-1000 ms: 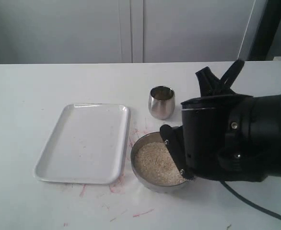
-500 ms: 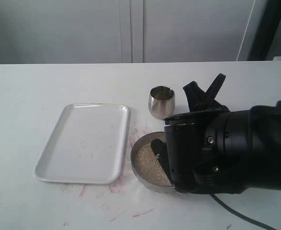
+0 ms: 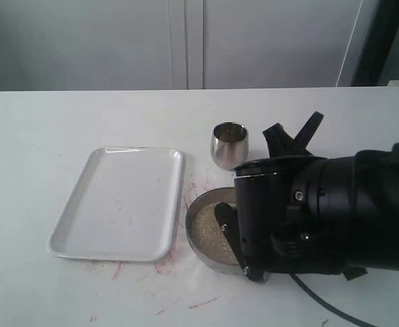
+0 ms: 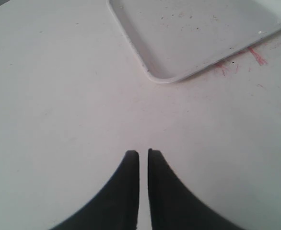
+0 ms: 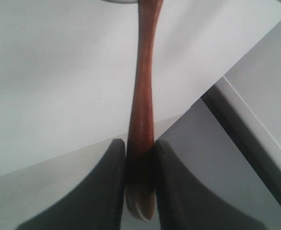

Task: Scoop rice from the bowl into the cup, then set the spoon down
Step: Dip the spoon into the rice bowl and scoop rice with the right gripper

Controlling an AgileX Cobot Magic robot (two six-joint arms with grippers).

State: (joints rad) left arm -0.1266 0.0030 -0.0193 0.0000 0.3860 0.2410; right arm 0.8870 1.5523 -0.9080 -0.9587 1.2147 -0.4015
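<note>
Spoon (image 5: 143, 96) is clamped by its reddish-brown wooden handle between the dark fingers (image 5: 107, 187) of the right gripper (image 5: 140, 143); the handle's end lies between them. The spoon's oval end is cut off at the frame edge beside a sliver of steel rim, and it cannot be told which vessel that rim belongs to. In the exterior view, the right arm (image 3: 329, 218) is positioned over the right part of the bowl (image 3: 198, 206), which holds the rice (image 3: 210, 231). The cup (image 3: 229, 144) stands upright just behind the bowl, apart from it. A white rectangular tray (image 3: 121, 201) lies to the bowl's left. Red marks (image 3: 201, 302) are seen on the table (image 3: 50, 122). The left gripper (image 4: 143, 153) is closed to a narrow slit on nothing, above bare table near the tray's corner.
</note>
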